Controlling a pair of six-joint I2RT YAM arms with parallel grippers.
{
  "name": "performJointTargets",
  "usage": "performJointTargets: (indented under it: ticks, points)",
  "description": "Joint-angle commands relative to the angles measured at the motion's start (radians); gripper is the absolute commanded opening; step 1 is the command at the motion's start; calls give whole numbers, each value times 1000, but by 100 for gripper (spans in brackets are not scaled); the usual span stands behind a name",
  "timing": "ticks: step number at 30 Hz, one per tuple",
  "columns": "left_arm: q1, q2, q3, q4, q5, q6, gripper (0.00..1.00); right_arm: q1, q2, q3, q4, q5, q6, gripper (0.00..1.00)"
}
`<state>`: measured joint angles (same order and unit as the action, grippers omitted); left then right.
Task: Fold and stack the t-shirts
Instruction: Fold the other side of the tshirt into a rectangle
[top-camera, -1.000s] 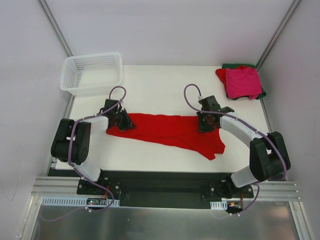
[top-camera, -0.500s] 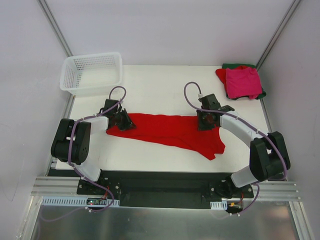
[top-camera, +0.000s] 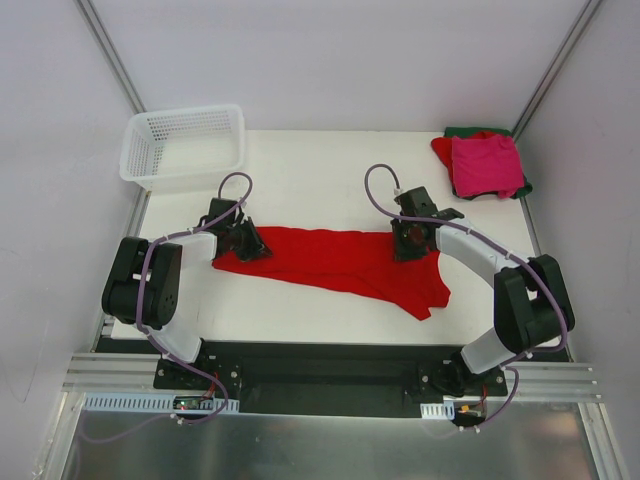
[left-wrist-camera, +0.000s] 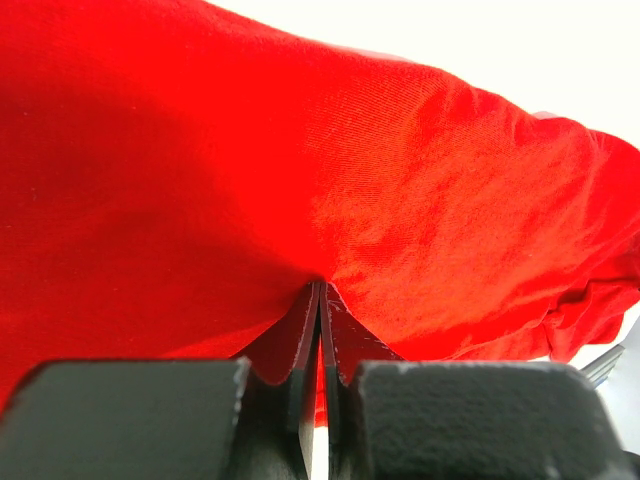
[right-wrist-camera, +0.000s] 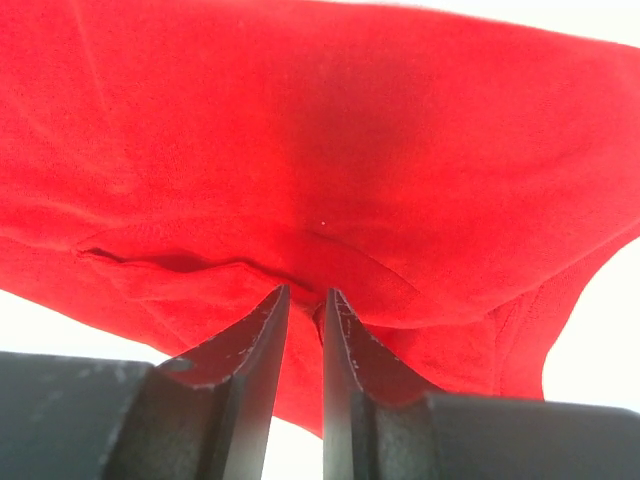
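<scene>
The desk (top-camera: 320, 185) is plain white and matte. It sits in a booth with pale walls (top-camera: 330, 60), and slim metal posts (top-camera: 110, 55) run up at the two far corners. Along the near edge the arms are bolted to a silver rail (top-camera: 330, 385).

A bright red t-shirt (top-camera: 340, 262) lies stretched sideways across the middle of the desk, flat but rumpled, with one end drooping toward the near right. The left gripper (top-camera: 248, 243) sits at its left end. In the left wrist view its fingers (left-wrist-camera: 305, 335) are pressed together on a pinch of the red cloth. The right gripper (top-camera: 408, 243) sits at the far edge near the right end, and its fingers (right-wrist-camera: 262, 330) are closed to a narrow slit with the same shirt beneath them.

At the far right corner is a folded pile, with a pink t-shirt (top-camera: 487, 165) on top, a red t-shirt (top-camera: 441, 150) poking out beneath it, and a green t-shirt (top-camera: 465, 131) at the bottom. A white mesh basket (top-camera: 150, 168) stands at the far left corner, well apart from the shirts.
</scene>
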<state>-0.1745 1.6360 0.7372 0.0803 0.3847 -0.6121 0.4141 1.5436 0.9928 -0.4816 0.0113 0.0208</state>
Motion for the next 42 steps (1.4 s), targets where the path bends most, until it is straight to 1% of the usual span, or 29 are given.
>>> performJointTargets:
  ticks: [1,3,7,10,12,13,16,27,32,42]
  points:
    - [7,25,-15,-48,-29,35,0,3,1,27,11,-2,-10,24]
    - [7,25,-16,-48,-30,34,0,2,6,27,11,-37,-12,23]
    - [6,27,-13,-48,-32,35,0,2,9,26,11,-42,-12,22]
    - [7,27,-13,-48,-32,35,0,2,9,27,11,-50,-13,18]
    - [6,30,-13,-48,-32,35,0,2,10,24,12,-57,-15,13]
    - [7,30,-13,-48,-30,34,0,2,12,24,11,-60,-13,8]
    - [7,28,-15,-48,-32,35,0,2,6,15,15,-65,-15,1]
    - [7,24,-16,-48,-30,34,0,11,-25,50,-5,-77,-15,1]
    - [7,27,-15,-48,-27,32,0,35,22,107,-5,-96,-13,1]
    - [6,25,-16,-48,-29,32,0,114,134,279,-38,-140,-15,1]
